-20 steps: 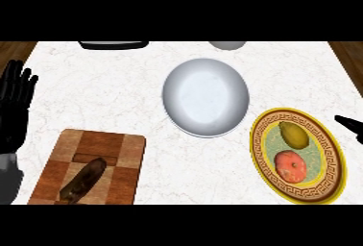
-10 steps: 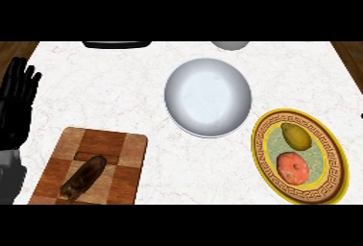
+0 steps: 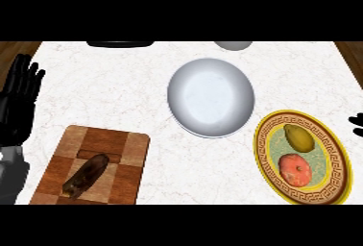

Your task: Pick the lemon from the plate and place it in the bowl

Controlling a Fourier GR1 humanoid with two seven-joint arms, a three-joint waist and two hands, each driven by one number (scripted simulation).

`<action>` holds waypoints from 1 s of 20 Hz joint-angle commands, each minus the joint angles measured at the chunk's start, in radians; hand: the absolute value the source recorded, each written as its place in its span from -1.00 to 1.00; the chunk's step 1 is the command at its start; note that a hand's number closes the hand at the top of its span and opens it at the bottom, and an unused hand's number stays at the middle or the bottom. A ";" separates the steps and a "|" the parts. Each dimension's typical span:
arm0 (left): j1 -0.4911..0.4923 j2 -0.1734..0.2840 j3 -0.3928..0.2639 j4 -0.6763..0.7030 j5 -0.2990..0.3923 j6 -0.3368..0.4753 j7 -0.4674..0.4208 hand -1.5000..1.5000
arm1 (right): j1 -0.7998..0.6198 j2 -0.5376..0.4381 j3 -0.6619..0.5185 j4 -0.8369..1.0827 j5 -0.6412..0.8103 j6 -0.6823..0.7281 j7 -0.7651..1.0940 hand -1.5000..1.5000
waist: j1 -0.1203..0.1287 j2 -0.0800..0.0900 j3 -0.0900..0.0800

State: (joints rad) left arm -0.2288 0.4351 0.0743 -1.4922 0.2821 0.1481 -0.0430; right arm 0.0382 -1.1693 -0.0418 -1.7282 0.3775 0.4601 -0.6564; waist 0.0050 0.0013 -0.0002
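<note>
**Lemon Waits on the Plate**

Lying nearest, on the left, is a wooden cutting board (image 3: 90, 168) with a long dark brown food (image 3: 85, 176) on it. On the right is a yellow plate (image 3: 266, 166) holding a red-orange round fruit (image 3: 296, 169) and, just behind it, the lemon (image 3: 299, 137). Nothing is touching the lemon. The left hand (image 3: 18, 106) rests at the left edge, fingers straight and a little apart. Only a dark tip of the right hand (image 3: 357, 124) shows at the right edge, so nobody can tell about its fingers. Farther back, in the middle, sits the white bowl (image 3: 211, 97), just beside the plate. At the far edge are a dark thing (image 3: 120, 43) and a grey round thing (image 3: 233, 45).
</note>
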 commanded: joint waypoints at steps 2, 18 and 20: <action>0.004 -0.026 0.007 -0.033 -0.022 0.015 0.027 0.00 | -0.052 0.068 0.064 0.086 0.095 0.032 -0.066 -1.00 | 0.004 0.000 0.001; -0.031 -0.031 0.086 0.028 -0.030 -0.081 0.008 0.00 | -0.245 0.315 0.201 0.361 0.357 -0.027 -0.047 -1.00 | -0.001 -0.001 0.000; -0.031 -0.063 0.060 0.034 -0.076 -0.044 0.004 0.00 | -0.291 0.308 0.199 0.472 0.400 -0.059 -0.145 -1.00 | 0.000 0.000 0.000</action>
State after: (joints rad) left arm -0.2524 0.3802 0.1226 -1.4677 0.2250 0.1057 -0.0421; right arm -0.2141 -0.8882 0.1626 -1.3377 0.7202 0.3892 -0.7206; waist 0.0085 0.0019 0.0005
